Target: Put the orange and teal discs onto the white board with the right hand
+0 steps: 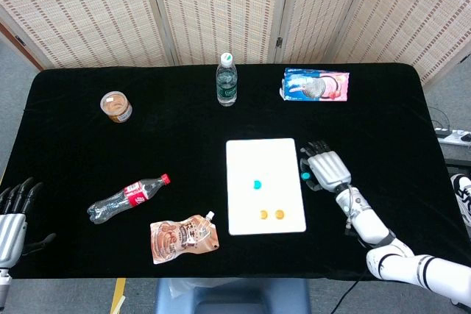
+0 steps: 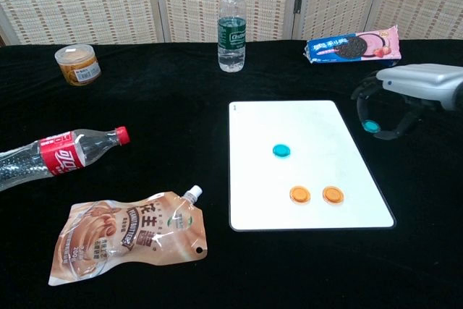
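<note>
The white board (image 1: 266,152) (image 2: 304,113) lies flat right of the table's middle. On it sit a teal disc (image 1: 257,184) (image 2: 281,150) and two orange discs (image 1: 263,215) (image 1: 280,214) (image 2: 299,195) (image 2: 333,194) near its front edge. My right hand (image 1: 325,168) (image 2: 405,92) hovers just past the board's right edge and pinches another teal disc (image 1: 305,176) (image 2: 371,126) in its fingertips. My left hand (image 1: 13,215) hangs off the table's front left corner, fingers spread, holding nothing.
A water bottle (image 1: 226,79) (image 2: 231,19) and a cookie packet (image 1: 315,84) (image 2: 352,45) stand at the back. A small jar (image 1: 115,106) (image 2: 77,64) is back left. A cola bottle (image 1: 125,198) (image 2: 58,151) and a brown pouch (image 1: 184,238) (image 2: 126,236) lie front left.
</note>
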